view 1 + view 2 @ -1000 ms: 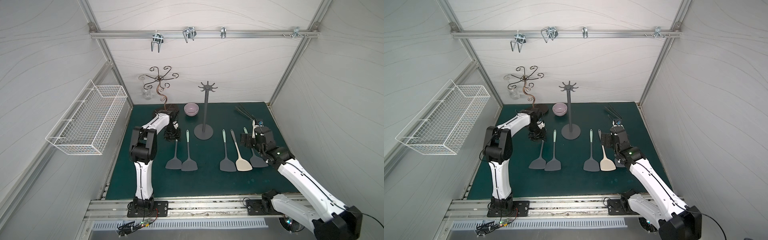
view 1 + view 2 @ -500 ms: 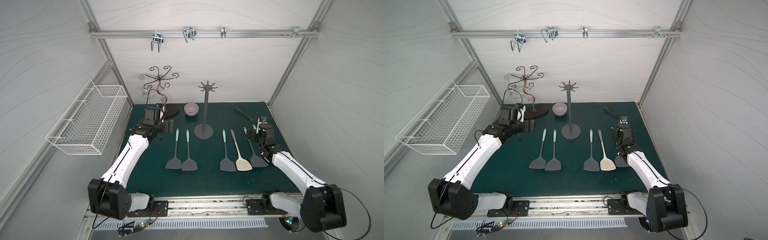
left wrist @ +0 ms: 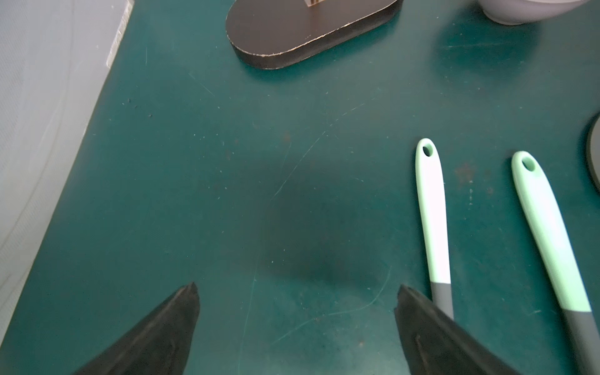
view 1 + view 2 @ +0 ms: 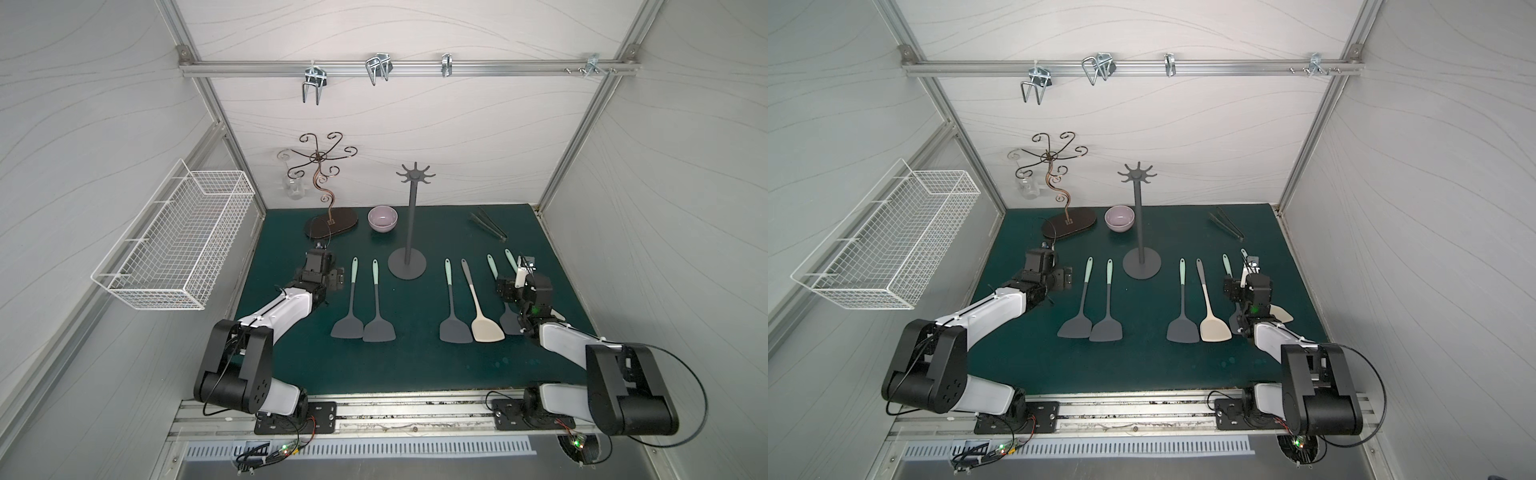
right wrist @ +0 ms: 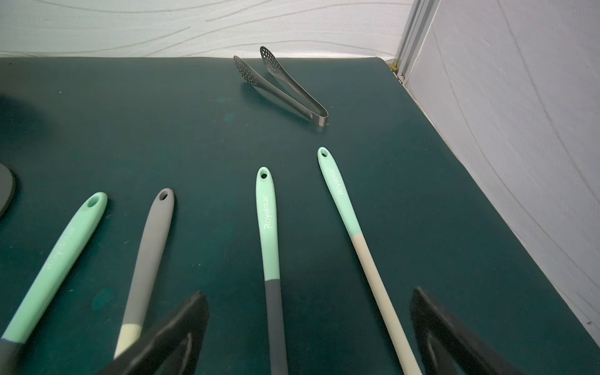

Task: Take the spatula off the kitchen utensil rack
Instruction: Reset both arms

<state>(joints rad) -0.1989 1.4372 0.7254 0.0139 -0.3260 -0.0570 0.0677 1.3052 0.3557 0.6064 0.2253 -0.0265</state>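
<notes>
The kitchen utensil rack [image 4: 409,232] is a dark grey pole on a round base, and the hooks of its crown [image 4: 1137,174] are bare. Several spatulas lie flat on the green mat [image 4: 415,365], handles pointing to the back wall. My left gripper [image 4: 324,277] [image 3: 297,289] is open over bare mat, just left of the leftmost spatula [image 4: 352,299] [image 3: 433,220]. My right gripper [image 4: 521,286] [image 5: 310,295] is open low over the rightmost two. A grey spatula with a mint handle [image 5: 271,246] and a beige one [image 5: 363,256] pass between its fingers.
A bronze scrolled-wire stand [image 4: 332,222] and a lilac bowl [image 4: 382,218] sit at the back left. Metal tongs [image 4: 488,224] [image 5: 285,87] lie at the back right. A white wire basket [image 4: 178,245] hangs on the left wall, and a rail with hooks [image 4: 374,72] runs overhead.
My left arm has dropped from upright to low and folded, its gripper opening and ending left of the leftmost spatula's handle. My right arm has also folded back toward its base.
</notes>
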